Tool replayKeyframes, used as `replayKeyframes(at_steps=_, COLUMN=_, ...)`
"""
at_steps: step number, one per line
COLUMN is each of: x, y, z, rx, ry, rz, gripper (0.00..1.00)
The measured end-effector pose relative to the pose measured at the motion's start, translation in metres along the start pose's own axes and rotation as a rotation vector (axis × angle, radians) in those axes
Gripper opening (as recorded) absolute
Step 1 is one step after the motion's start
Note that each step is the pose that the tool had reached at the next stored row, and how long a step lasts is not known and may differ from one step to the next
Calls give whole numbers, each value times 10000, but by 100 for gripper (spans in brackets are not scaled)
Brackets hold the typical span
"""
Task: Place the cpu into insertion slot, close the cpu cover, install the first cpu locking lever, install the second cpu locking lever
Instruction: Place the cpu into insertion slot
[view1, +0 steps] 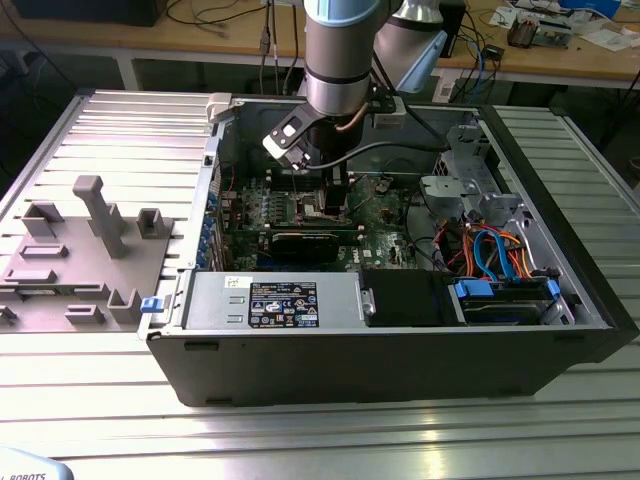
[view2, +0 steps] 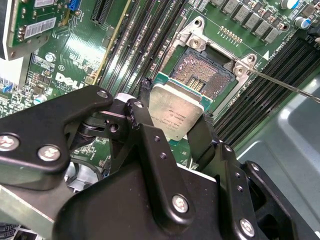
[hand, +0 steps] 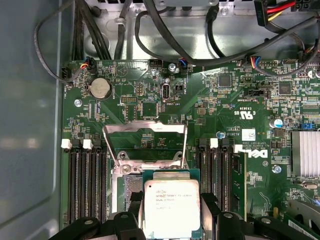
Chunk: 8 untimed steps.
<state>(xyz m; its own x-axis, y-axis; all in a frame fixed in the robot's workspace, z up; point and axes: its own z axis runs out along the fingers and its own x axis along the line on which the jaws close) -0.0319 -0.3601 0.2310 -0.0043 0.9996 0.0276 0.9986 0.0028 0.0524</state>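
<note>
**Hand (view2: 172, 126) clamped on the cpu at the open slot**

Two black fingers (view2: 202, 140) pinch the cpu (view2: 175, 111) by opposite edges, its silver-grey top facing both wrist cameras. The insertion slot (view2: 206, 72) lies just beyond the chip's free edge, on the side away from the hand's body. Its pin field is bare, and the chip's far corner overlaps the near rim. I judge the chip to be above the slot rather than seated, but I cannot tell whether any edge touches. The chip's sides run roughly parallel to the slot's metal rim.

The first wrist view looks almost straight down, so the cpu (hand: 171, 207) hides most of the slot. Past it the cpu cover (hand: 145, 128) stands raised, its square window framing green motherboard (hand: 100, 112). The more slanted second wrist view shows the exposed pins, and a thin metal rod (view2: 285, 88) jutting from the slot's corner, probably a locking lever. In the exterior view the arm (view1: 340, 50) reaches down into an open computer case (view1: 400, 340) on the ribbed worktop (view1: 320, 440).
</note>
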Motion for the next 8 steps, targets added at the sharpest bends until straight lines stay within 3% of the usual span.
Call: replayKeyframes(at_steps=8, x=0, y=-1, z=11, rx=0, ry=0, rz=0, gripper=54)
